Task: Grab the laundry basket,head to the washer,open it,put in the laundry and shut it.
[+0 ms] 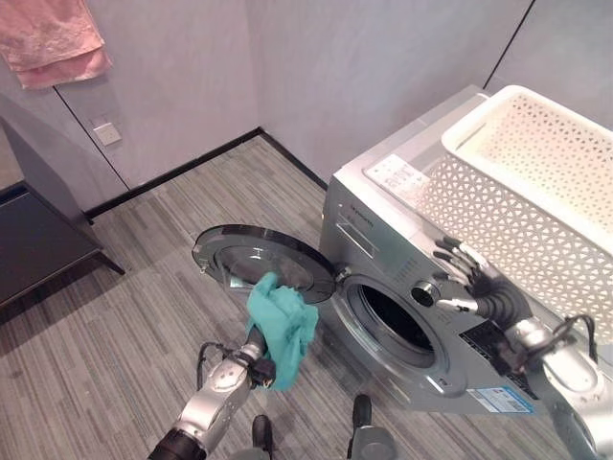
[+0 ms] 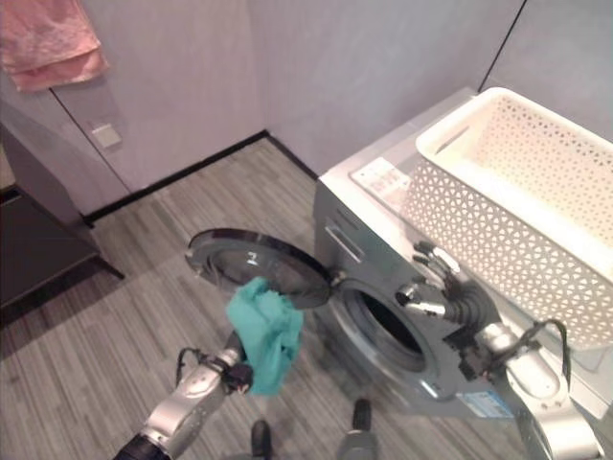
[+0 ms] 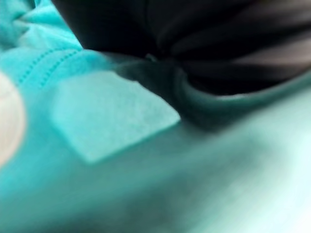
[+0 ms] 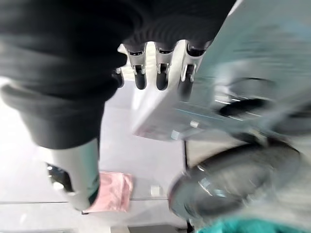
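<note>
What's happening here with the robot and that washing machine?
The robot is loading laundry. Its left hand grips a teal cloth just below the open washer door, short of the drum opening. The right hand hovers with relaxed fingers at the washer's front panel, holding nothing. The white laundry basket sits on top of the washer.

Washer (image 1: 402, 316) drum mouth (image 1: 397, 321) unblocked, round door (image 1: 259, 257) swung flat out beside it, teal cloth (image 1: 281, 326) hanging just before the door, basket (image 1: 536, 211) on top.

You can't read any print: the labels on the washer (image 1: 402, 287), right of frame, are illegible.
</note>
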